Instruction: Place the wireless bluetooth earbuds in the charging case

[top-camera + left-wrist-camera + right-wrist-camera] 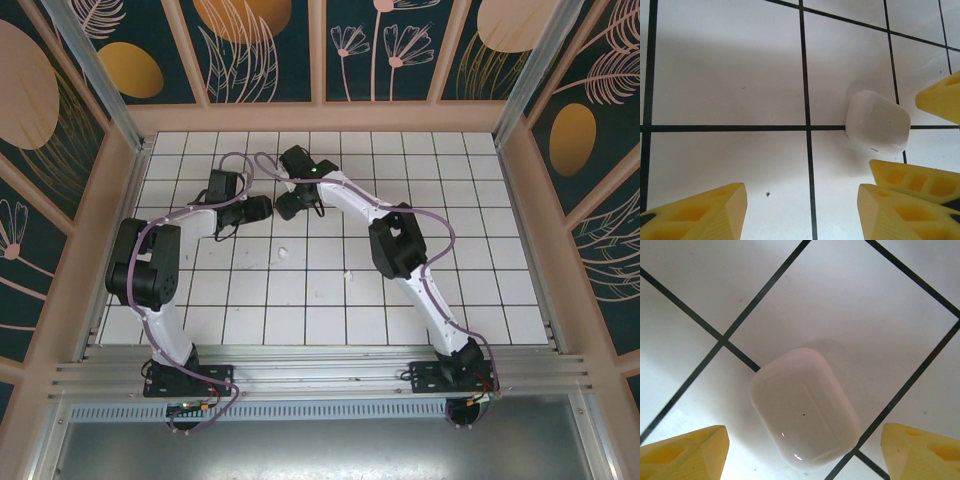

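The charging case [805,407] is a glossy white rounded box, lid closed, lying flat on the tiled table. My right gripper [802,455] hangs over it, open, its yellow fingers [685,452] standing on either side of the case without touching it. My left gripper [802,210] is open over bare tile, and the case [877,122] lies ahead and to the right of its fingers [700,215]. From above, the left gripper [268,210] and right gripper [290,207] meet nose to nose and hide the case. Two tiny pale earbuds [283,251] [348,274] lie apart on tiles nearer the bases.
The white tiled table [460,300] is ringed by a wooden rim and patterned walls. The right arm's elbow [395,245] stands over the middle tiles, close to one earbud. Two yellow tips of the right gripper's fingers [940,97] reach into the left wrist view beside the case.
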Tool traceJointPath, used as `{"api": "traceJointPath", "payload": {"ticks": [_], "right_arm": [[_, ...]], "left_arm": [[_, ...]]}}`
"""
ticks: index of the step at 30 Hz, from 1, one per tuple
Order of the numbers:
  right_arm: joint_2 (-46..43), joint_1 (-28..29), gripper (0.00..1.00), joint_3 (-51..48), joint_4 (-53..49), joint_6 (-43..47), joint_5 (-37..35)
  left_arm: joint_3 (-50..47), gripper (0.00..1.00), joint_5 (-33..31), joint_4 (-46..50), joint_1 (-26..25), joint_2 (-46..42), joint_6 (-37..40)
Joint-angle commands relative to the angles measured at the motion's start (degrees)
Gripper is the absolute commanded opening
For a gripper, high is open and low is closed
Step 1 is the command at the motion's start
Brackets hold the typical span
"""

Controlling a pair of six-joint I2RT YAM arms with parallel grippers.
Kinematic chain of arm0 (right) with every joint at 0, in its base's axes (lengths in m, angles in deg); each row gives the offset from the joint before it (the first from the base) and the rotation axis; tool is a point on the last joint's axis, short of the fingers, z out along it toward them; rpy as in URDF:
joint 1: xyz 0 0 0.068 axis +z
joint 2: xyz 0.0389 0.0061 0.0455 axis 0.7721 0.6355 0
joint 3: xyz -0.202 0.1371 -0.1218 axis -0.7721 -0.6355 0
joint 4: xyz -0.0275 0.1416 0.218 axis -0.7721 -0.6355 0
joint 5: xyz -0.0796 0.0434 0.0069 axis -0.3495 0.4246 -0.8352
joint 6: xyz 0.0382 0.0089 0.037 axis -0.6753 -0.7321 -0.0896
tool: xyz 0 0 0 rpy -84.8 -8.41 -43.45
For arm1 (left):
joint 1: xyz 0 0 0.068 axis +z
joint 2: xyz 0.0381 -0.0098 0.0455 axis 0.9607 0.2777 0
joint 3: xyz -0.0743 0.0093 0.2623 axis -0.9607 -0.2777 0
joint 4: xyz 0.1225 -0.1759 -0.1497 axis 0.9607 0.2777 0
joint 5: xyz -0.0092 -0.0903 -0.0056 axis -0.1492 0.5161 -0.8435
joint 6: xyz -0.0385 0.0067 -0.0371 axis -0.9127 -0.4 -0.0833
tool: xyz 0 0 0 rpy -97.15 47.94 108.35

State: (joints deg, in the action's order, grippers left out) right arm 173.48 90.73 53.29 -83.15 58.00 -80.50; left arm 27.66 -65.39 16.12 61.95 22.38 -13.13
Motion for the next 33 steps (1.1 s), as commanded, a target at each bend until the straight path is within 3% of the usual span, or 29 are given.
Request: {"api": "traceJointPath", "payload": {"ticks": [1, 8, 18, 25, 33], "right_arm": [[2.48, -0.41, 0.80, 2.50, -1.72, 7.02, 1.00], [4.01, -1.59, 0.79, 2.86, -0.60, 9.51, 5.93], [2.89, -1.61, 0.52, -0.18, -1.89, 12.49, 7.23], [-6.30, -1.10, 0.37, -14.10, 5.97, 13.45, 7.26], [-20.70, -0.66, 0.30, -31.84, 16.27, 10.80, 6.66]], "left_arm": [[-1.18, 0.59, 0.39, -0.99, 0.32, -1.30, -0.98], [-1.82, 0.58, 0.01, -0.59, 0.32, -2.16, -0.69], [-1.96, 0.58, 0.23, 0.07, 0.32, -4.38, -0.58], [-4.99, 0.58, 0.71, -0.70, 0.42, -12.41, -0.28], [-12.04, 0.56, 3.47, -3.11, 0.43, -24.06, -1.13]]}}
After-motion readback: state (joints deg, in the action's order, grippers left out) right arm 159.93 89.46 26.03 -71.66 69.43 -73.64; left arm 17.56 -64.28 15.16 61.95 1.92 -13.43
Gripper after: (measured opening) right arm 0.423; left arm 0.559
